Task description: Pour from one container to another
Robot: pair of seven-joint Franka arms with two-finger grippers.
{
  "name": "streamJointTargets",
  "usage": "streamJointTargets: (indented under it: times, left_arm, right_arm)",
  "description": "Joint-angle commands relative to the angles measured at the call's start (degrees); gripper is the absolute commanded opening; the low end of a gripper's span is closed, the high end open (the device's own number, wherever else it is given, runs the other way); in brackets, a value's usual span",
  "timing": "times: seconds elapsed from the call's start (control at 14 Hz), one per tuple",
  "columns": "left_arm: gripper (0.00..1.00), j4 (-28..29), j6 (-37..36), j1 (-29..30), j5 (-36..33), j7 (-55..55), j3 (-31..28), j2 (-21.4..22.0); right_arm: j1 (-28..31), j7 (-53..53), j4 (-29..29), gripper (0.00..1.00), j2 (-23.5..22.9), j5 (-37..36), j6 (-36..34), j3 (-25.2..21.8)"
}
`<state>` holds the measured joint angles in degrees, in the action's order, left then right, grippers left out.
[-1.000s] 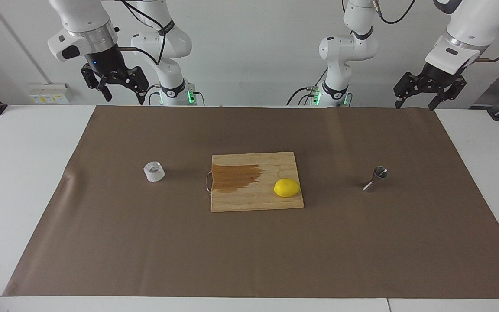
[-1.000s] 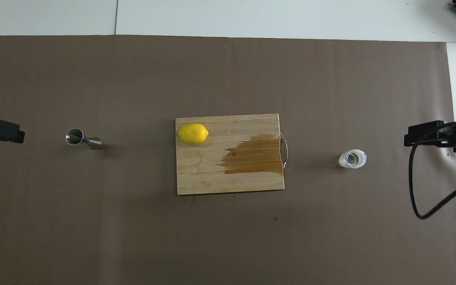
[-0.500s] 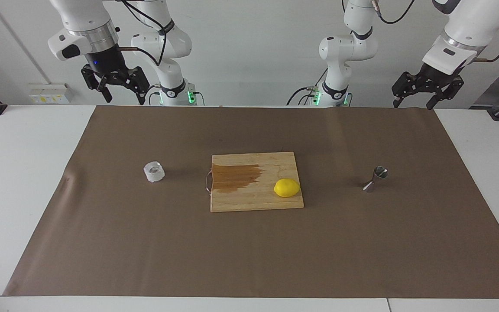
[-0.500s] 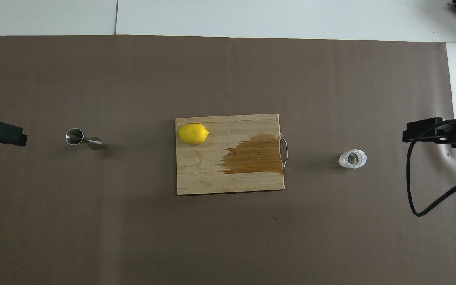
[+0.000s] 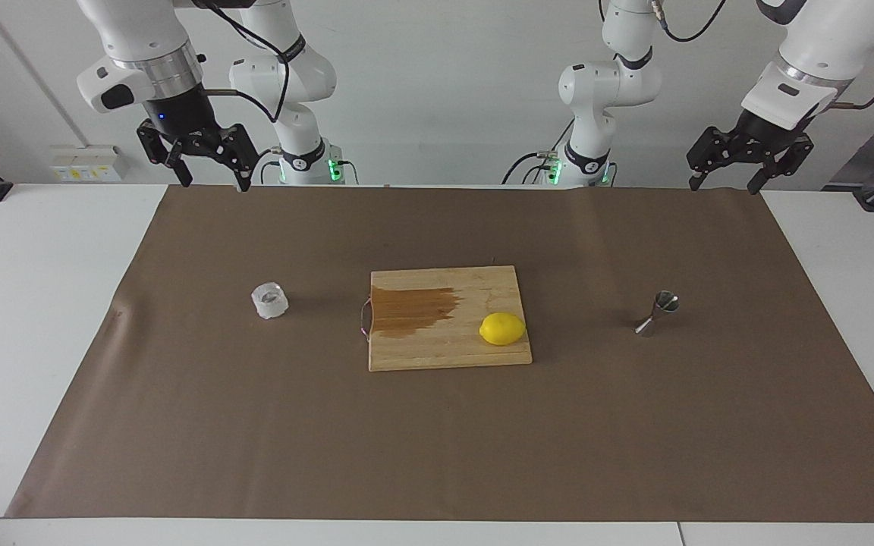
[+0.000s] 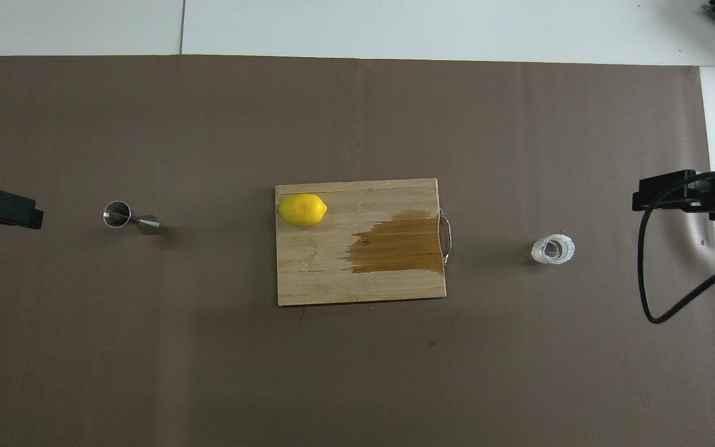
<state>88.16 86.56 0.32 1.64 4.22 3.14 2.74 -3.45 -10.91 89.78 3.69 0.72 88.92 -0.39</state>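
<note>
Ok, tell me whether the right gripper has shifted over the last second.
Yes. In the facing view the right gripper has drifted away from the right arm's base, toward the mat's corner, fingers open.

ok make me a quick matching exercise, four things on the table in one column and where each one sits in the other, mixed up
Things:
1. glass cup
2. jigger
3. lemon
4. dark stain

Places:
A. on the cutting board, at its end toward the left arm
B. on the mat toward the right arm's end
C. on the board by its metal handle
D. on the mat toward the left arm's end

Pairs: 1-B, 2-D, 3-A, 4-C
</note>
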Motion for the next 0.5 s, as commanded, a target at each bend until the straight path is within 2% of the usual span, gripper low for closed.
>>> streamJointTargets:
  times: [0.0, 0.14, 0.29, 0.43]
  left_arm:
    - [1.0, 0.6, 2.2, 0.4, 0.8, -0.8, -0.2, -1.8]
    - [1.0, 0.3, 2.4, 0.4, 1.0, -2.3, -0.2, -5.4]
    - [1.0, -1.8, 2.6, 0.9, 4.3, -14.3, -0.6, -9.8]
    - [1.0, -1.9, 4.7, 3.8, 11.1, -26.7, -0.6, -13.3]
  right_arm:
    - [0.6, -0.2, -0.1, 1.0, -0.4, -0.5, -0.3, 0.3]
    - [0.8, -0.2, -0.2, 1.0, -1.0, -0.5, -0.2, 0.3]
    - [0.9, -0.2, -0.3, 1.0, -1.5, -0.5, 0.4, 0.2]
    - [0.7, -0.1, 0.8, 1.0, -1.1, -0.5, -0.1, 0.2]
